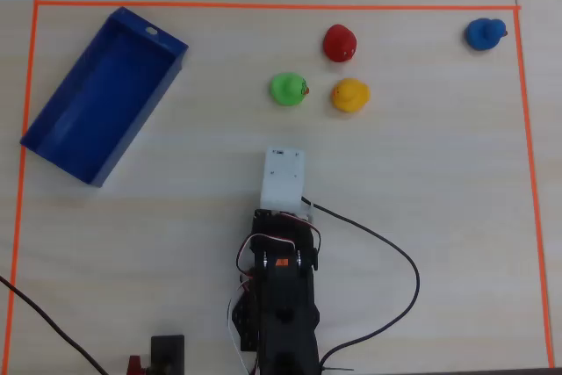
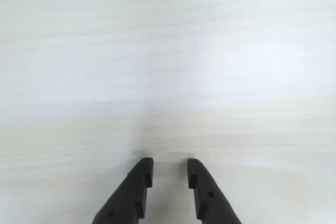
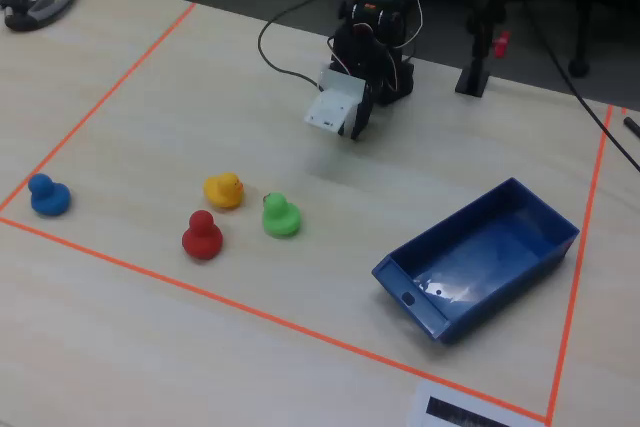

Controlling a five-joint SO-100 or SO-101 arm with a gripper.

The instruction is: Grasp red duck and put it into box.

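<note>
The red duck (image 1: 339, 43) stands upright on the pale wooden table, also in the fixed view (image 3: 201, 236). The box (image 1: 101, 103) is an empty blue tray lying at an angle at the table's left in the overhead view, at the right in the fixed view (image 3: 480, 257). My gripper (image 2: 170, 166) shows in the wrist view as two black fingertips (image 2: 144, 174) a small gap apart, with nothing between them, low over bare table. In the overhead view the arm's white wrist housing (image 1: 284, 177) covers the gripper; it sits well short of the ducks.
A green duck (image 1: 287, 89) and a yellow duck (image 1: 349, 95) stand side by side between my arm and the red duck. A blue duck (image 1: 484, 33) sits in the far right corner. Orange tape (image 1: 263, 4) frames the work area. A cable (image 1: 395, 252) loops right of the arm.
</note>
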